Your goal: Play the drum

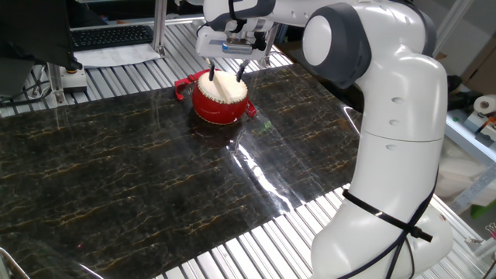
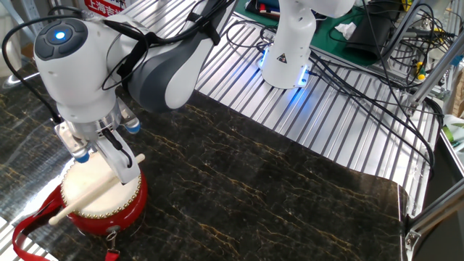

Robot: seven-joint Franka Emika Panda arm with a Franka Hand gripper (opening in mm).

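The drum point(image 1: 219, 108) is red with a cream-white skin and stands at the far side of the dark mat; it also shows in the other fixed view point(image 2: 101, 206). A thin light wooden stick point(image 2: 94, 190) lies slanted across the skin, its lower end sticking out past the drum's left rim. My gripper point(image 1: 227, 74) hangs just above the drum top with its fingers spread apart, open. In the other fixed view the gripper point(image 2: 112, 161) stands over the stick's upper end, one finger point(image 2: 123, 165) close beside it. I cannot tell whether the finger touches the stick.
A red strap point(image 2: 29, 233) trails from the drum to the left. A keyboard point(image 1: 108, 35) and papers lie beyond the dark marble-patterned mat point(image 1: 155, 178). My own white arm base point(image 1: 387, 170) stands to the right. Another robot base point(image 2: 286, 58) and cables point(image 2: 377, 87) sit behind.
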